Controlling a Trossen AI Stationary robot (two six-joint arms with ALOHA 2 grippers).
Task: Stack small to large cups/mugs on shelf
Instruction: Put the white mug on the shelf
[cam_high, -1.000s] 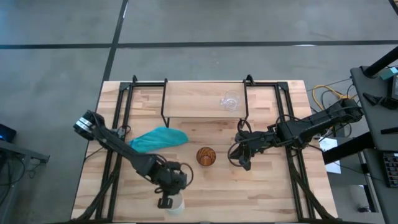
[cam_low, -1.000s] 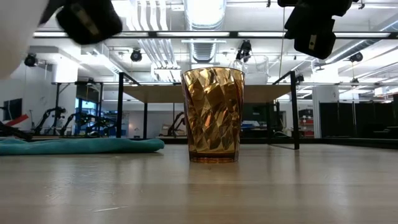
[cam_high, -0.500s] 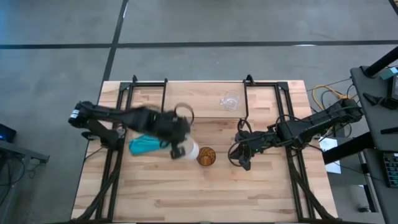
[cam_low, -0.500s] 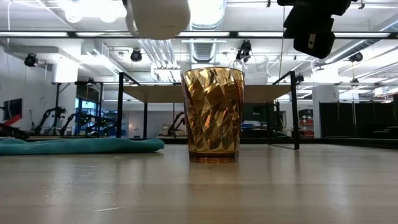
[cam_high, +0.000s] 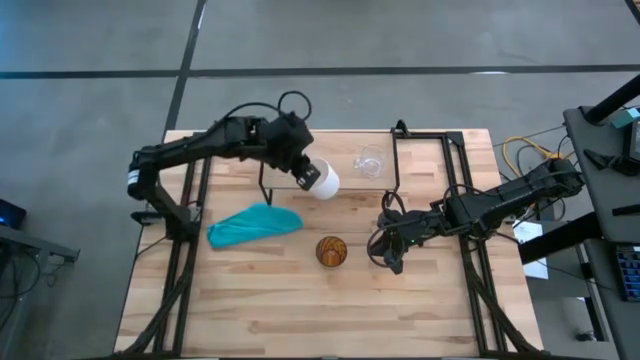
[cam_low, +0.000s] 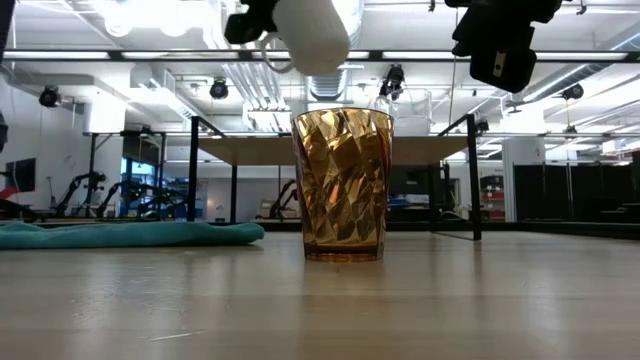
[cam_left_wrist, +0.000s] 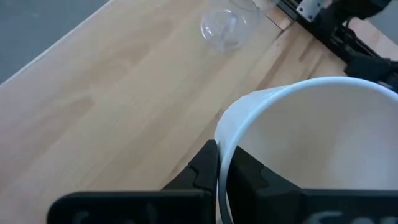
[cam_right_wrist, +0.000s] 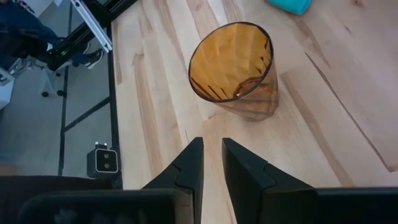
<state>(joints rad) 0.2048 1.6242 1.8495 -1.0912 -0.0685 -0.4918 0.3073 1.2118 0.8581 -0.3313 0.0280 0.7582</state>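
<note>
Carrying: white mug (cam_high: 322, 181), clenched in the left end effector (cam_high: 300, 172) above the shelf (cam_high: 300, 155)
High view, left arm: reaches from the surface's left edge across the shelf board, mug tipped sideways near the board's front edge
High view, glass cup (cam_high: 370, 162): upright on the shelf, well apart from the mug
High view, amber cup (cam_high: 331, 251): on the surface (cam_high: 420, 310), just beside the right end effector (cam_high: 385, 255), near the teal cloth (cam_high: 254, 223)
Low view: mug (cam_low: 312, 32) hangs high above the amber cup (cam_low: 342, 185)
Left wrist view: mug rim (cam_left_wrist: 292, 137) pinched; glass cup (cam_left_wrist: 222, 29) ahead
Right wrist view: fingers narrowly parted, empty, aimed at the amber cup (cam_right_wrist: 236, 68)
Advice: level the mug upright, lower it beside the glass cup, release only once it rests on the board
</note>
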